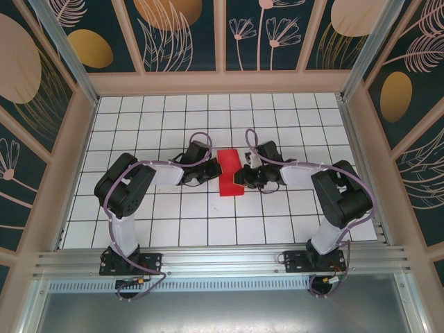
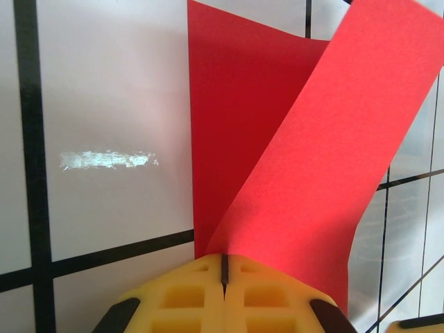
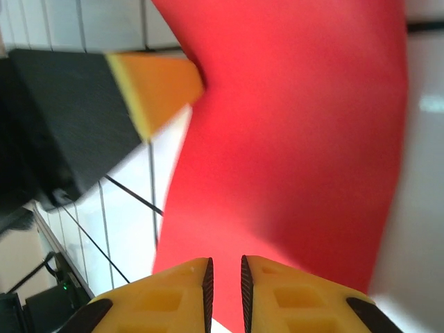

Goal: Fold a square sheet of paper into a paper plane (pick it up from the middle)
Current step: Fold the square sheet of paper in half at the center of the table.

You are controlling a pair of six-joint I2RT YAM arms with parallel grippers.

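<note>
The square sheet of paper is bright red and lies doubled over as a narrow strip in the middle of the tiled table, between my two grippers. My left gripper is at its left edge. In the left wrist view its yellow fingers are shut on the sheet's edge, and one layer of the sheet curls up from them over the flat layer. My right gripper is at the sheet's right side. Its jaws stand a narrow gap apart just above the red sheet, with nothing pinched between them.
The white table with a black grid has raised wooden walls on three sides. A shiny strip of tape lies on a tile left of the sheet. The left gripper's yellow finger reaches the sheet's far edge in the right wrist view.
</note>
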